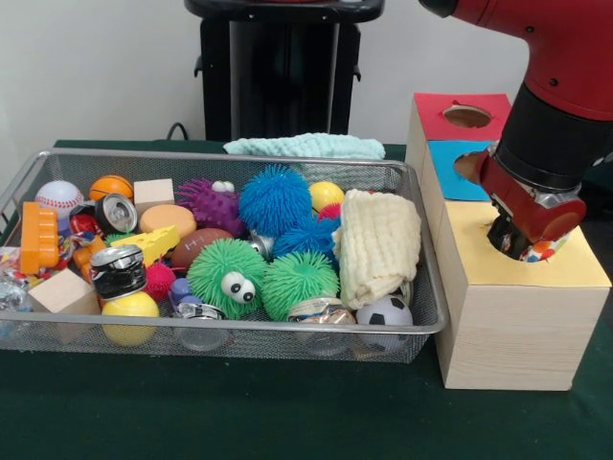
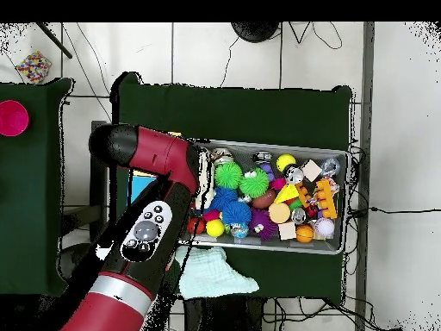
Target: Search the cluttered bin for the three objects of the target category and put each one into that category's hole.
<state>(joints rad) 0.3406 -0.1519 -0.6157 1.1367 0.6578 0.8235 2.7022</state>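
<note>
Red and black, your robot arm (image 1: 556, 86) comes down from the upper right of the front view, and its gripper (image 1: 522, 240) sits right over the round hole in the yellow top (image 1: 498, 235) of the pale wooden box (image 1: 512, 331). A scrap of white fabric with coloured dots (image 1: 544, 251) shows at the gripper's tip, at the hole's edge; you cannot tell from either view whether the jaws are open or closed on it. Behind the yellow section you see the blue-topped hole (image 1: 466, 168) and, farther back, the red-topped hole (image 1: 466, 116).

To the left of the box stands the wide silver wire-mesh bin (image 1: 421, 251), touching or just beside it. At the bin's right end lies a folded cream cloth (image 1: 378, 244), draped over the clutter next to a small soccer ball (image 1: 385, 311). Beside them sit a blue spiky puffer ball (image 1: 275, 198), a green puffer ball with googly eyes (image 1: 227, 276) and a baseball (image 1: 58, 197) at the far left.

Outside the bin, beyond its far rim, a pale mint knitted cloth (image 1: 305, 146) rests on the dark green table (image 1: 220, 407). In the overhead view, that cloth (image 2: 215, 274) lies beside the arm (image 2: 142, 224), which covers the box.
</note>
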